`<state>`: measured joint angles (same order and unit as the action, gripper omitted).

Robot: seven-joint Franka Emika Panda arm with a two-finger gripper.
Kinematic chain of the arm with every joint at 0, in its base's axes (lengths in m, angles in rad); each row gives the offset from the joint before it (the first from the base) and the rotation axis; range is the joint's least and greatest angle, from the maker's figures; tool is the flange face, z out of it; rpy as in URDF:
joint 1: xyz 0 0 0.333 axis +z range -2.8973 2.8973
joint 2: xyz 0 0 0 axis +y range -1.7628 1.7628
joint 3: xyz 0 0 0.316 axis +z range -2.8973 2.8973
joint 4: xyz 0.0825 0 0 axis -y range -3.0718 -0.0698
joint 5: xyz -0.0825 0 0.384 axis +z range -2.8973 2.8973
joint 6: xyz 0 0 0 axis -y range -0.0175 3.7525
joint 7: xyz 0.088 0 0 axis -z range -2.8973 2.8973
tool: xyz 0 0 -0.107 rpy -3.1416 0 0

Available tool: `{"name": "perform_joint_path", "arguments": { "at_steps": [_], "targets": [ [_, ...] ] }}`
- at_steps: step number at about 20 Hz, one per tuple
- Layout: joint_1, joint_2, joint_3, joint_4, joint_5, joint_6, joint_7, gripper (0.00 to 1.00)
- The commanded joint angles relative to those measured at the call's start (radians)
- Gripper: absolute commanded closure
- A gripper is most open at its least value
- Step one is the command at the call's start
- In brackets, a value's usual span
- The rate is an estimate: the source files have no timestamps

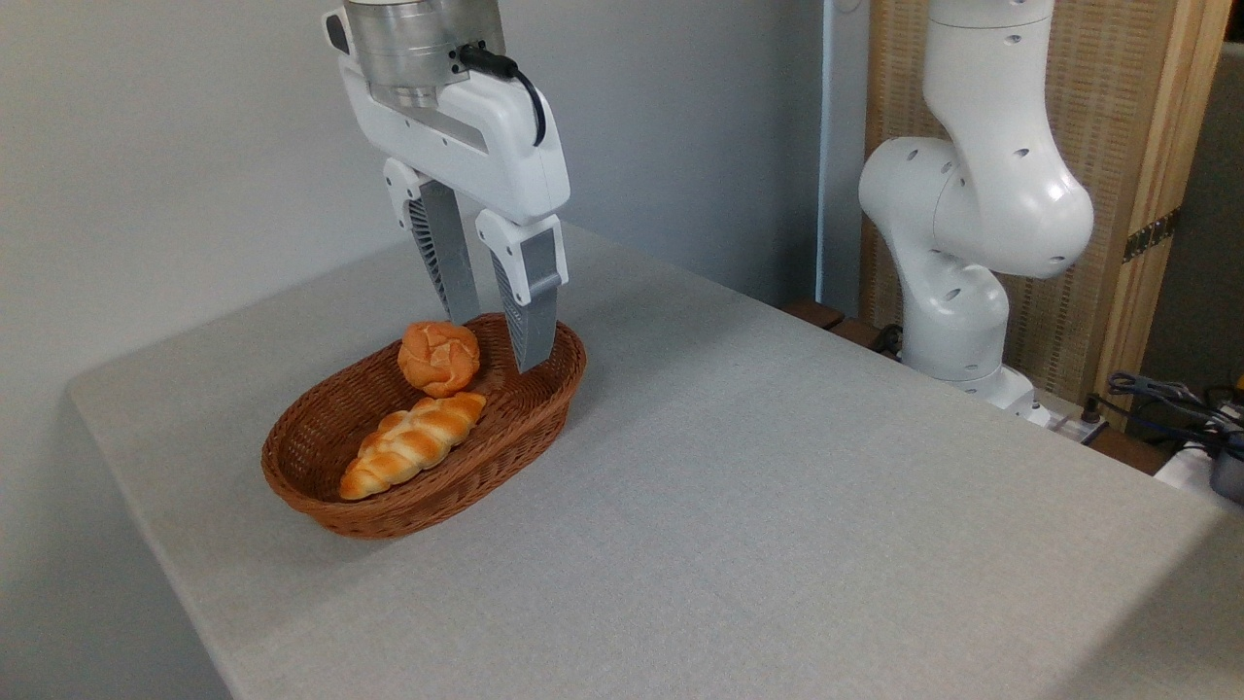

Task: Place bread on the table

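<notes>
The bread (413, 443), a long braided golden loaf, lies along the near side of a brown wicker basket (321, 457) on the grey cloth table (777, 506). A round orange knotted bun (439, 357) sits behind it in the basket. My gripper (498, 345) hangs over the basket's far right end, open, with nothing between its grey fingers. The left fingertip ends just behind the bun, and the right fingertip hangs well above the basket's rim. The loaf lies below and to the left of the gripper, untouched.
The arm's white base (962, 321) stands at the table's far right edge, with cables (1166, 394) beside it. A wooden screen (1127, 175) rises behind. Grey cloth stretches to the right of and in front of the basket.
</notes>
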<state>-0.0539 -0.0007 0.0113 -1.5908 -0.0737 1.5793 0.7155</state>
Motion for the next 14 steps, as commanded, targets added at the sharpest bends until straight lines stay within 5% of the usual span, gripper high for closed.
{"name": "perform_joint_path", "arguments": {
  "at_steps": [1, 9, 12, 14],
  "targets": [
    [-0.009, -0.011, 0.010, 0.002, -0.003, -0.010, -0.016, 0.00],
    [-0.015, -0.013, -0.001, -0.009, -0.008, -0.002, -0.025, 0.00],
    [-0.020, -0.005, -0.010, -0.018, -0.049, 0.039, -0.111, 0.00],
    [-0.064, -0.002, -0.010, -0.052, -0.064, 0.118, -0.200, 0.00]
  ]
}}
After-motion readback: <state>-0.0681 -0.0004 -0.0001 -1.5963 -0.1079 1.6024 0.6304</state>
